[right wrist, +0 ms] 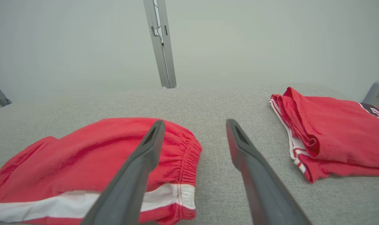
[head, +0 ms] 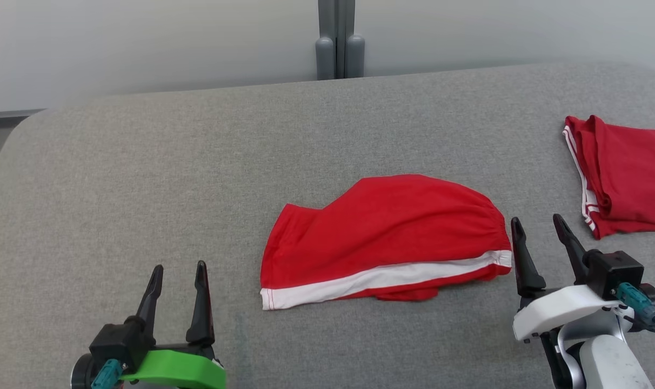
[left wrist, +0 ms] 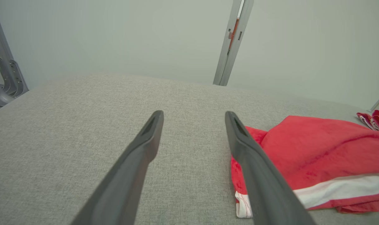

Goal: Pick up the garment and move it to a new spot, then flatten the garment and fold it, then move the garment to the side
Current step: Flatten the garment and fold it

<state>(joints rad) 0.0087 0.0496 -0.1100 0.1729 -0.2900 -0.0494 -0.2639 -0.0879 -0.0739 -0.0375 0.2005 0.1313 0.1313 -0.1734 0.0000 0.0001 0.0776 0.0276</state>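
The red garment [head: 384, 237] lies on the grey table [head: 144, 162], a little right of the middle, folded over itself, with a white stripe along the near edge and the gathered waistband at the right end. The right gripper [head: 536, 218] stands just beside this waistband, on its right, with the two fingers spread apart and nothing between them, so it is released. In the right wrist view one finger crosses in front of the waistband and the other is over bare table. The left gripper [head: 179, 265] is at the near left, apart from the garment, and its fingers are also wide and empty. A second garment [head: 625, 173], red with white trim and folded, lies at the far right of the table, apart from the first one. A grey post [head: 336, 40] rises behind the far edge
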